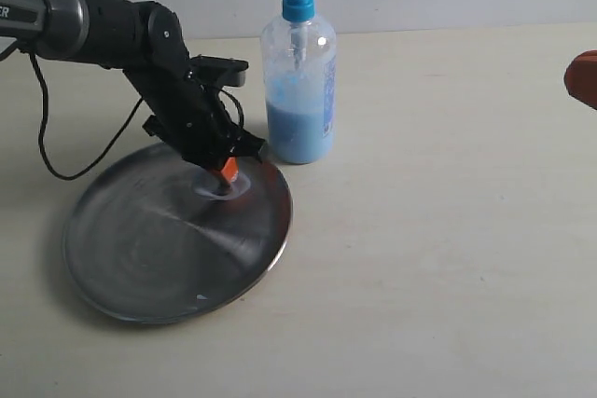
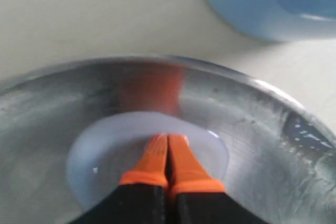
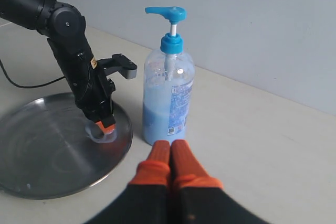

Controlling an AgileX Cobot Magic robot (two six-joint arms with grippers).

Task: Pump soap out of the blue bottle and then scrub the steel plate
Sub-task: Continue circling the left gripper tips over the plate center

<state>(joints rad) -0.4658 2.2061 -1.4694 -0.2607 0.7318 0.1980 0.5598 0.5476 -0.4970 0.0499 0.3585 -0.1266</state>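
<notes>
Left wrist view: left claw (image 2: 168,139) clenched, tips pressed together with nothing held, down in the soap (image 2: 100,156) puddle on the plate (image 2: 262,129), near the rim closest to the bottle (image 1: 298,90). Bare plate centre lies away from the bottle side of the tips, so scrub strokes probably need to run that way. Right claw (image 3: 170,145) is also clenched and empty, well apart from the plate and pointing at the bottle; left arm is nearer.

Your left arm (image 1: 163,72) bars the steel plate (image 1: 140,258) from 11 o'clock; the blue bottle (image 1: 298,90) stands just off its rim at 1 o'clock (tight between them). Table (image 1: 448,230) from 3 through 8 o'clock: unobstructed.
</notes>
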